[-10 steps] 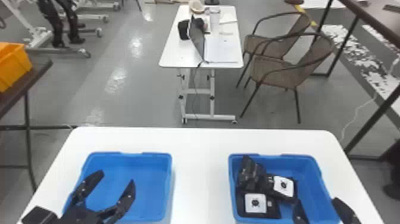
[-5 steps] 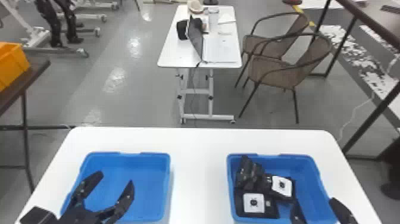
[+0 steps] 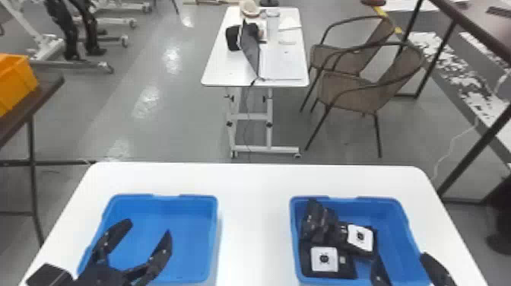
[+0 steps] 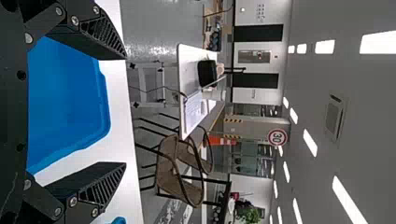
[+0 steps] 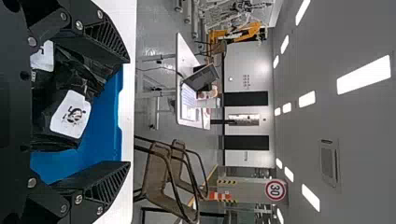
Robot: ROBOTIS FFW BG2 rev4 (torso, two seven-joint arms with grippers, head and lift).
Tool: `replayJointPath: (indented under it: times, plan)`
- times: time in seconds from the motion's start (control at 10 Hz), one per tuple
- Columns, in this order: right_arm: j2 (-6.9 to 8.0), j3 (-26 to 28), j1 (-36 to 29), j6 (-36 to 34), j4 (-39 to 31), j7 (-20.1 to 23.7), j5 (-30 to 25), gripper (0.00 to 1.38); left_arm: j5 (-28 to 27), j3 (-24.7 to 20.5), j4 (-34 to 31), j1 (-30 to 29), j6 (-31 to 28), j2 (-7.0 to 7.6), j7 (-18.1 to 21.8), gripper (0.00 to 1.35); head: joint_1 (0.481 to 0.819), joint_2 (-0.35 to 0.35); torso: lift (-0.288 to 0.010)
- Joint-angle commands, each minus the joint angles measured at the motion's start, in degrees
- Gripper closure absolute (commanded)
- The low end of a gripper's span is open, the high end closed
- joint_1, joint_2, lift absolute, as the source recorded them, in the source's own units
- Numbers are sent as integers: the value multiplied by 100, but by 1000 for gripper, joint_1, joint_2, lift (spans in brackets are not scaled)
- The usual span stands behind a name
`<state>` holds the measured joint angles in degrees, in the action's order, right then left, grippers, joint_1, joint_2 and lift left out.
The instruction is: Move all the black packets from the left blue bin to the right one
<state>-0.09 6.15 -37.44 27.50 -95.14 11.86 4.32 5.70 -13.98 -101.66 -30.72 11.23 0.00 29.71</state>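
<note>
1. Movement: scarcely any; the head view's framing has shifted slightly since the first frame, while both grippers and the bins keep their places on the table.
2. Left gripper [image 3: 149, 227]: fingers spread, nothing between them, over the left blue bin [image 3: 197, 196], whose visible floor is bare.
3. Right gripper [image 3: 400, 256]: fingers apart, holding nothing, at the near right part of the right blue bin [image 3: 395, 224].
4. Black packets [image 3: 315, 224]: gathered on the left side of the right blue bin, overlapping, two bearing white labels [image 3: 324, 258]. Transfer is judged complete.
5. Handling, as judged: light, soft, creased film, fairly slippery, contents possibly breakable. Grip across the packet body or a raised fold; a label face offers poor purchase.
6. Surface: smooth white table [image 3: 254, 228], bins standing apart upon it.
7. Room: grey floor [image 3: 178, 125], two woven chairs [image 3: 353, 91], a wheeled white desk [image 3: 220, 72] bearing a laptop [image 3: 251, 51], an orange crate [image 3: 15, 81] at far left.
</note>
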Motion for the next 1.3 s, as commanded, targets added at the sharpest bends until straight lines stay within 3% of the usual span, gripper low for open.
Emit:
replayJointPath:
  times: [0.0, 1.2]
  plan:
    - [14, 0, 0, 1, 4, 0, 7, 260, 19, 1, 5, -4, -7, -15, 0, 231, 695, 15, 0]
    - [14, -35, 53, -8, 48, 0, 95, 260, 186, 115, 85, 40, -60, -15, 0, 231, 695, 7, 0]
